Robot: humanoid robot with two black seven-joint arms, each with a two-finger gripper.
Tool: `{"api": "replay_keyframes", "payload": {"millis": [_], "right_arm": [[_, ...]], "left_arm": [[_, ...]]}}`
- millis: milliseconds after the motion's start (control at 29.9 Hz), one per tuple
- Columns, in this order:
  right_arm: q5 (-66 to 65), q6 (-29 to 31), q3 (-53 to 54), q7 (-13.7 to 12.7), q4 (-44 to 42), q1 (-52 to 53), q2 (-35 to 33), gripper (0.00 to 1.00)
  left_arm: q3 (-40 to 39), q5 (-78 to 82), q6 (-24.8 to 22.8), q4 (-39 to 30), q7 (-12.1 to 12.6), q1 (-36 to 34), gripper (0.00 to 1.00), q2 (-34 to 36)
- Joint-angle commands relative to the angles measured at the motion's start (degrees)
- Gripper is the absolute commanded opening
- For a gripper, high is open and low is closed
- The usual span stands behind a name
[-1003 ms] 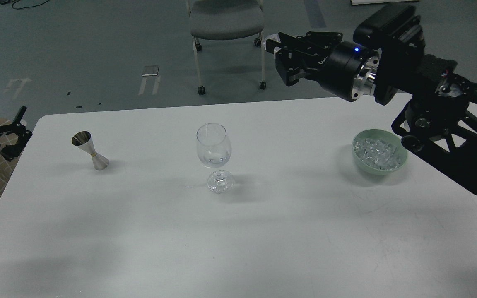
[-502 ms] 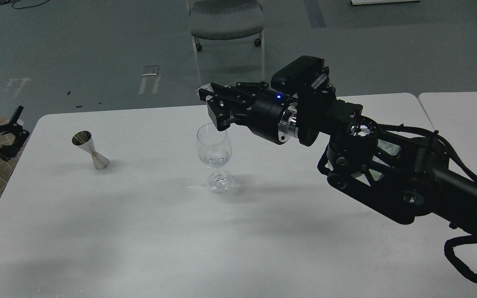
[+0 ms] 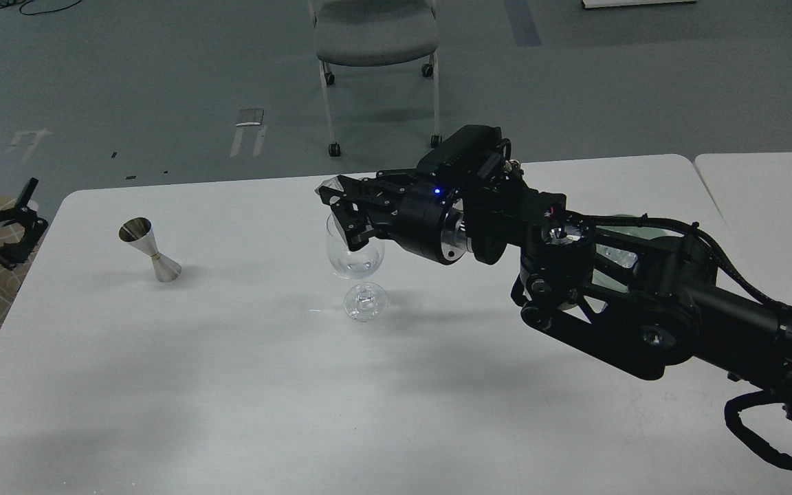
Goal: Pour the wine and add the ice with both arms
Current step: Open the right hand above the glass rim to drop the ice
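the wine glass point(image 3: 355, 254) stands upright near the middle of the white table point(image 3: 231, 385), and a small pool of clear wine point(image 3: 357, 263) sits low in its bowl. right over its rim hangs the right gripper point(image 3: 338, 206), fingers closed on a small clear ice cube point(image 3: 331, 185) at the tips. the right arm point(image 3: 616, 289) reaches in from the right side and covers most of the pale green bowl point(image 3: 621, 221) behind it; only slivers of bowl and ice show past it. off to the left stands a steel jigger point(image 3: 150, 250), well apart from the glass. the left gripper point(image 3: 21, 220) hangs off the table's left edge, fingers spread and holding nothing. a grey chair point(image 3: 375, 41) stands beyond the table.
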Motion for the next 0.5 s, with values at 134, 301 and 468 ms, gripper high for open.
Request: {"api": "replay_keyframes", "payload": {"millis": [134, 301, 468], "right_arm": [[-0.1, 0.0, 0.0, -1.8, -1.4, 0.1, 0.3, 0.00], [0.0, 0.0, -0.1, -1.9, -1.4, 0.0, 0.4, 0.01], [0.0, 0.1, -0.1, -1.9, -1.4, 0.0, 0.4, 0.02]], "left_arm": [[-0.1, 0.0, -0.1, 0.1, 0.0, 0.0, 0.98, -0.1], [-0.3, -0.1, -0.1, 0.1, 0.0, 0.0, 0.98, 0.0], [-0.3, -0.1, -0.1, 0.1, 0.0, 0.0, 0.98, 0.0]]}}
